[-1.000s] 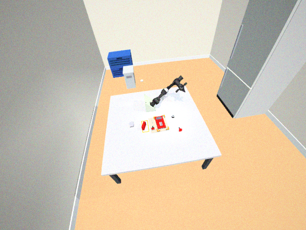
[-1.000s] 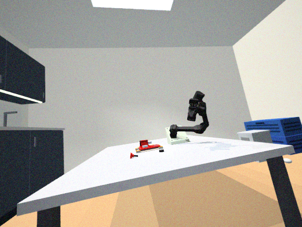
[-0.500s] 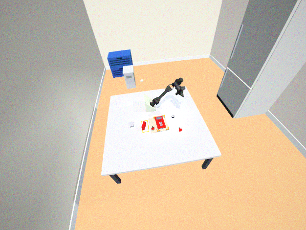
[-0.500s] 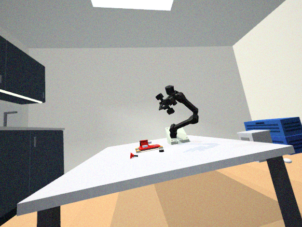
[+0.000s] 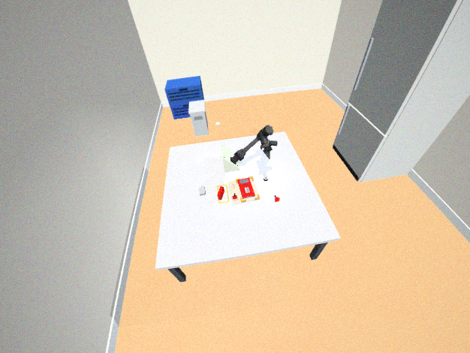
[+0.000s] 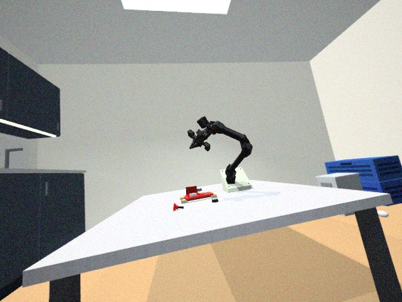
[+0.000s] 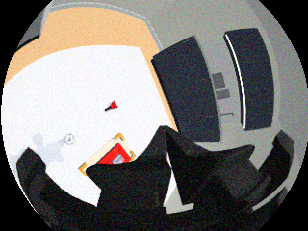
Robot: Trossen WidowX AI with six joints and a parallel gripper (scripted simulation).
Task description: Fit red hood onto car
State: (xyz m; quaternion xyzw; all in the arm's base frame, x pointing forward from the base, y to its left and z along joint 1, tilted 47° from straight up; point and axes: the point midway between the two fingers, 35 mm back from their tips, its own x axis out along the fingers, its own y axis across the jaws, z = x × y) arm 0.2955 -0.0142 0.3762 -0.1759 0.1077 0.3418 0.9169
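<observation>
The red car chassis (image 5: 243, 188) (image 6: 198, 195) (image 7: 117, 158) sits in an orange-cornered jig (image 5: 257, 197) (image 7: 98, 159) near the middle of the white table (image 5: 242, 235) (image 6: 227, 221), with a grey engine block on it. The red hood (image 5: 221, 192) (image 6: 191, 189) lies just left of the jig inside a yellow outline; in the exterior view it shows behind the chassis. My gripper (image 5: 233, 159) (image 6: 192, 146) (image 7: 162, 128) is shut and empty. It hangs high above the table, behind the hood and the chassis and well clear of both.
A small red part (image 5: 276, 197) (image 6: 176, 207) (image 7: 114, 104) lies right of the jig. A small red-and-black part (image 5: 235, 197) lies between hood and jig. A white block (image 5: 202, 189) lies further left. A black knob (image 5: 265, 178) (image 6: 214, 200) sits just right of the jig's back right corner.
</observation>
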